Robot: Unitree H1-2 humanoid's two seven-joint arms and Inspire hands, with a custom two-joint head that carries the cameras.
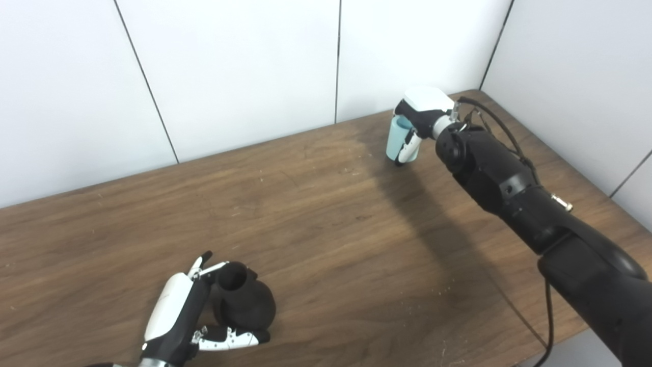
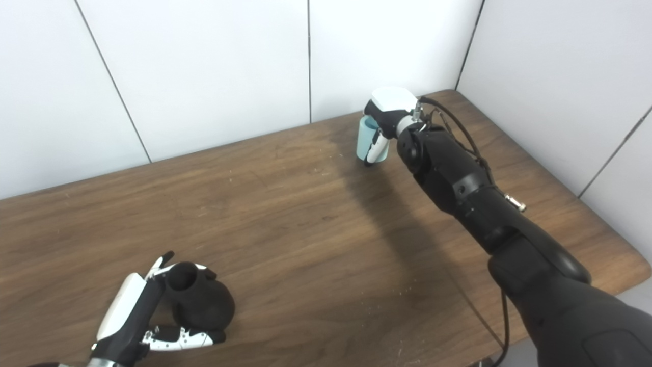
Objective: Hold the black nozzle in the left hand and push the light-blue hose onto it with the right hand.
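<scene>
The black nozzle (image 1: 243,303) stands upright on the wooden table (image 1: 326,219) near the front left, its open neck pointing up. My left hand (image 1: 178,311) wraps around it from the left, fingers at the neck and thumb under the bulbous base. The light-blue hose (image 1: 396,136) is a short upright tube near the back edge of the table, right of centre. My right hand (image 1: 417,120) is closed around it from the right and above, covering part of it.
White wall panels rise behind the table and along its right side. My right forearm (image 1: 509,188) stretches diagonally over the right part of the table, with a black cable along it. The table's front edge shows only at the lower right.
</scene>
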